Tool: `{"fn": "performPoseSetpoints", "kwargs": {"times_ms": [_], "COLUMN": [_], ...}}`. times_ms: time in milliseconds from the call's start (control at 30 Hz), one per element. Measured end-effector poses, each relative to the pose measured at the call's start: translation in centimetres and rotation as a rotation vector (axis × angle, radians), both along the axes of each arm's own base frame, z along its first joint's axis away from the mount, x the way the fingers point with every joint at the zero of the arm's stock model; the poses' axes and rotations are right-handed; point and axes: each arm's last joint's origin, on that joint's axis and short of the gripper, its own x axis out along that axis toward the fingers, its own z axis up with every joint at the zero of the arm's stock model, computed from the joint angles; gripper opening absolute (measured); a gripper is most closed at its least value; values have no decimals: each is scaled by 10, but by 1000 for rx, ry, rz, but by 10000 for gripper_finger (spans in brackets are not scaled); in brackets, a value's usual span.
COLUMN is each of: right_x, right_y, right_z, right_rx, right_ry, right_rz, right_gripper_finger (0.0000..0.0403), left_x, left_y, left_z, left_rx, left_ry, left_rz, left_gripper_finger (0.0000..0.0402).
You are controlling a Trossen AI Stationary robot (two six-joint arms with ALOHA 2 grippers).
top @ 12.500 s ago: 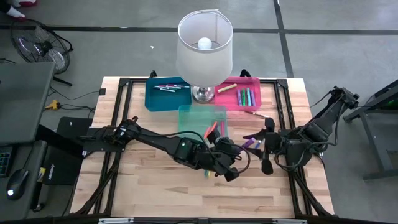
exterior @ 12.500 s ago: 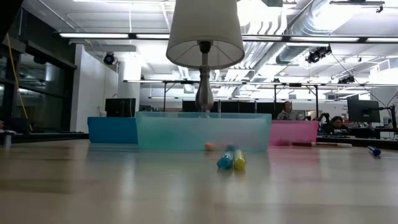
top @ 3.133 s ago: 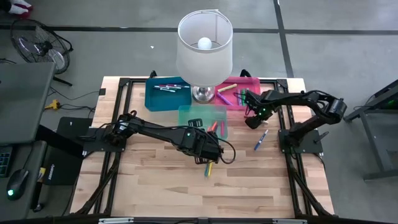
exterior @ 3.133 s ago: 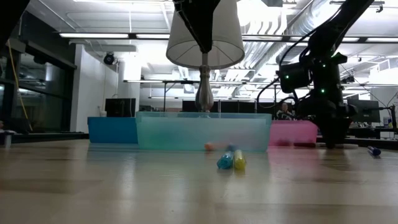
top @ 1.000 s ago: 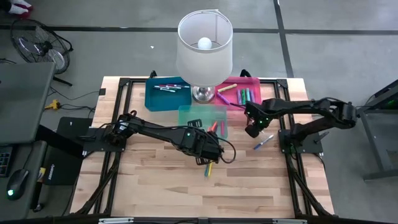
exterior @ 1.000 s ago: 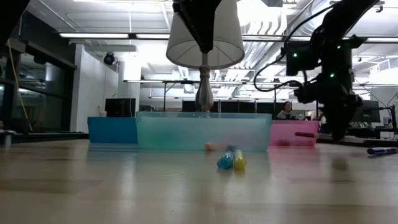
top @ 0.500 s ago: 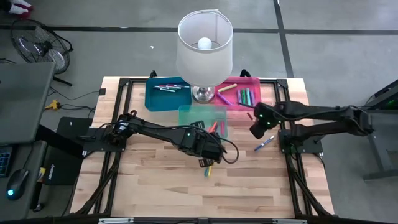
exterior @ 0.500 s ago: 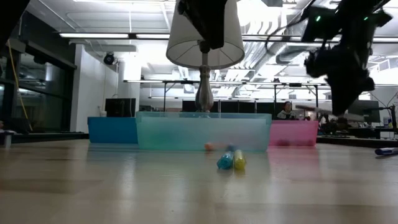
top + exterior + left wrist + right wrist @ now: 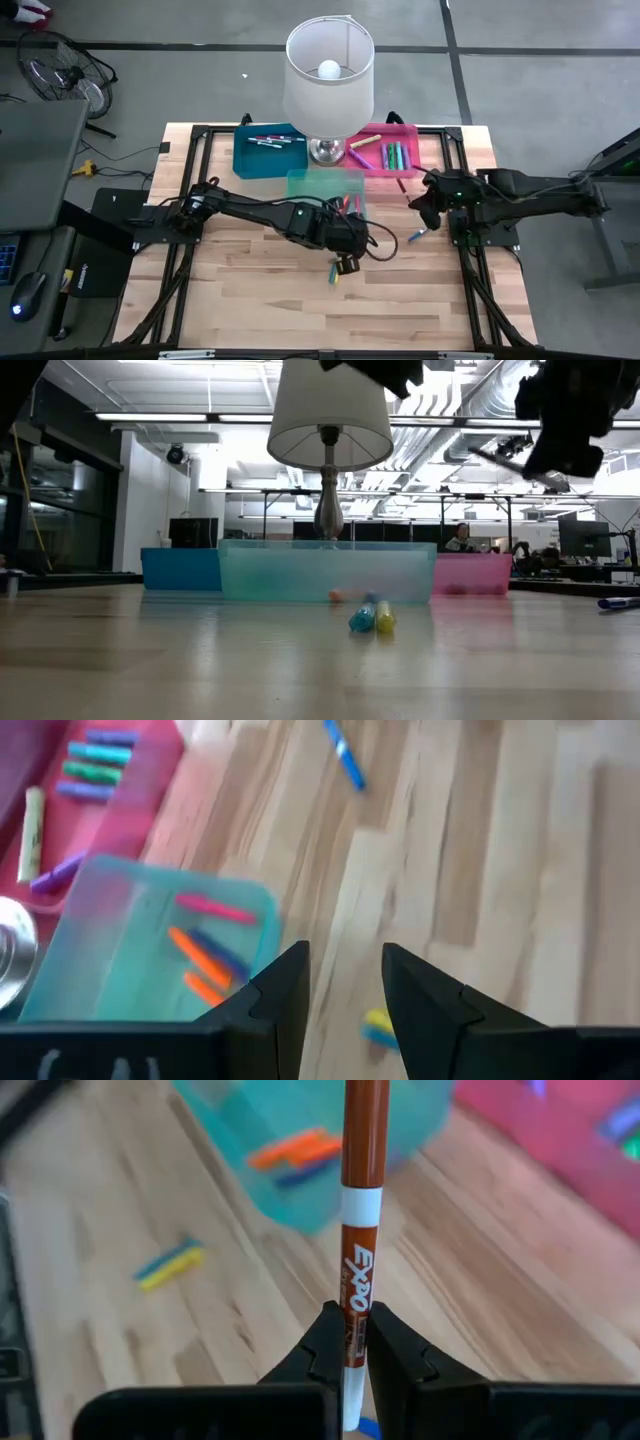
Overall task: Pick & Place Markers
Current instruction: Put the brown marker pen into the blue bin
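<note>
1. Since half a second ago my right arm has drawn back toward its own side of the table [image 9: 250, 300], and the left pincer has slid a little toward the near edge
2. Right pincer [image 9: 424, 203] is raised above the wood near the pink bin [image 9: 410, 130], fingers [image 9: 325, 1342] clamped on a brown-red marker [image 9: 357, 1220] with a white band and EXPO lettering; in the right wrist view the marker runs straight out between the fingers
3. Left pincer [image 9: 347, 265] hangs over the table just in front of the teal bin [image 9: 300, 180], with its fingers [image 9: 283, 990] apart and nothing between them
4. On the wood beside the left pincer lies a yellow and blue pair of markers [image 9: 371, 618], side by side, touching, in front of the teal bin
5. A blue marker [image 9: 415, 236] lies alone on the table near the right pincer
6. Inside the teal bin I see orange, pink and dark blue markers [image 9: 205, 950]
7. The pink bin holds several markers [image 9: 392, 155], green and purple among them, plus a yellow one at its corner near the lamp [image 9: 329, 70]
8. The blue bin [image 9: 245, 160] on the left side of the lamp has a few markers too; I cannot tell their colours surely
</note>
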Motion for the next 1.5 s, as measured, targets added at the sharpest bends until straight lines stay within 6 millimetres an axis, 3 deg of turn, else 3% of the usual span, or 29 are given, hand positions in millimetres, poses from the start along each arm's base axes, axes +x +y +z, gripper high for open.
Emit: {"fn": "performPoseSetpoints", "kwargs": {"times_ms": [300,533,1033,1233,1500], "right_x": [-10,-11,-18,-16,-8], "right_y": [10,17,29,32,36], "right_z": [23,45,98,100,103], "right_rx": [-58,-139,-419,-423,-445], "right_ry": [-269,-497,-619,-610,-639], "right_rz": [75,185,384,421,430], "right_gripper_finger": [15,15,15,15,15], "left_x": [15,14,31,35,38], "left_y": [21,23,22,36,47], "left_z": [23,43,81,90,91], "left_rx": [-48,-21,-98,-109,-133], "left_ry": [-184,-262,-650,-753,-763], "left_rz": [23,15,-34,-6,-17], "left_gripper_finger": [124,124,124,124,124]}}
